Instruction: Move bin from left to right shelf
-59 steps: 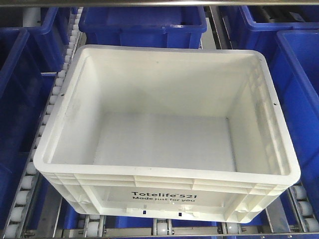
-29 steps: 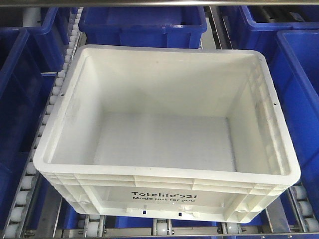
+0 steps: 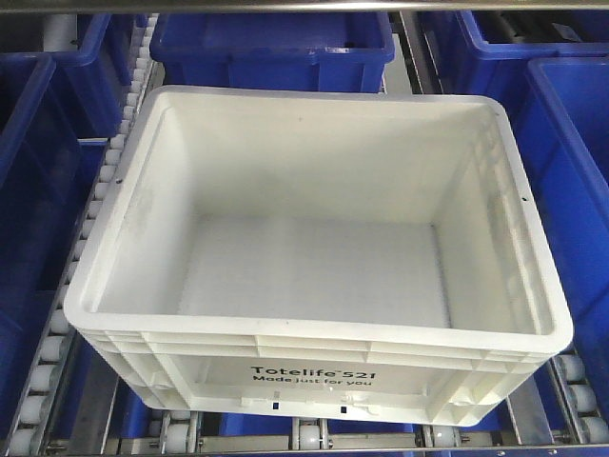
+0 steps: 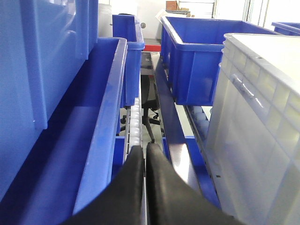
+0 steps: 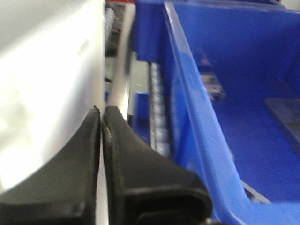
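Nothing's moved over the last sec from what I see: white bin point(image 3: 314, 257) sits same spot on the roller lane point(image 3: 48, 371), blue bins point(image 3: 271, 43) behind and both sides, so no visible progress either way. Left gripper point(image 4: 144, 152) is down in the gap left of the bin, fingers pressed together, holding nothing. Right gripper point(image 5: 101, 117) is beside the bin's right wall, fingers also together, empty. Front cam doesn't show either arm. Can't tell which shelf this lane is; right wrist view's blurry.
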You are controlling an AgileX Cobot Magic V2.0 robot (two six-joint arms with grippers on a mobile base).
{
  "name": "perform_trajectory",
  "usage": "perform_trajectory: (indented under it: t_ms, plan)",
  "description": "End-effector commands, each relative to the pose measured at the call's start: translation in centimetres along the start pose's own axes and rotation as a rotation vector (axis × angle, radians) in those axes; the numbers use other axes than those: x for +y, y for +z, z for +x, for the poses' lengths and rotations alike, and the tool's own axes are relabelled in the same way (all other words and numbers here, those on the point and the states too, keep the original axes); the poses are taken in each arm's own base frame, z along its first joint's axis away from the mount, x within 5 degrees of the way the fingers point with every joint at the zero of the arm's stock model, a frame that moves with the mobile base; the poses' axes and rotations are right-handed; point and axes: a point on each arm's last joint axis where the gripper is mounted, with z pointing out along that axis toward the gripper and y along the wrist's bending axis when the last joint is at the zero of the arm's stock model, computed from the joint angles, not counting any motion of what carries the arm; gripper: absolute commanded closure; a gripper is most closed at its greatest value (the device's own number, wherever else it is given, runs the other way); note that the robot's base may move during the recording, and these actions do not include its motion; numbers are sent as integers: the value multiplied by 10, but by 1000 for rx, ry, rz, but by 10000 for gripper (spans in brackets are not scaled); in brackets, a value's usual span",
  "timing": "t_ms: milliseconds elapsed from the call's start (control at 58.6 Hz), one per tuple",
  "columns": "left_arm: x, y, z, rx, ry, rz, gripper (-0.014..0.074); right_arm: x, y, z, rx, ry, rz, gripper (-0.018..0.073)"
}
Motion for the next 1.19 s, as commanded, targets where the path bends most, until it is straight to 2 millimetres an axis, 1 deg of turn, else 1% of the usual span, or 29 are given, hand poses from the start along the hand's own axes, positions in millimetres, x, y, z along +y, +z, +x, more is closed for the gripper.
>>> perform_trajectory:
  t_ms: [0,102,153,307,443,614,887,1177]
  plan:
    - [0,2,0,-49,-10,9,603,-4,0,-7,-84,-49,66,567]
    - [0,2,0,-49,-10,9,603,-6,1,-2,-85,-4,102,567]
    - [0,2,0,-49,-10,9,603,-6,1,-1,-104,-12,114,567]
    - [0,2,0,-49,-10,9,603,-6,0,-6,-158,-17,114,567]
    - [0,2,0,-49,-10,9,603,-6,0,-7,-170,-3,113,567]
    - [0,2,0,-49,-10,9,603,-6,0,-7,-173,57,107,567]
    - [0,2,0,-49,-10,9,603,-2,0,-7,-175,34,28,567]
    - [0,2,0,-49,-10,9,603,-2,0,-7,-175,35,31,567]
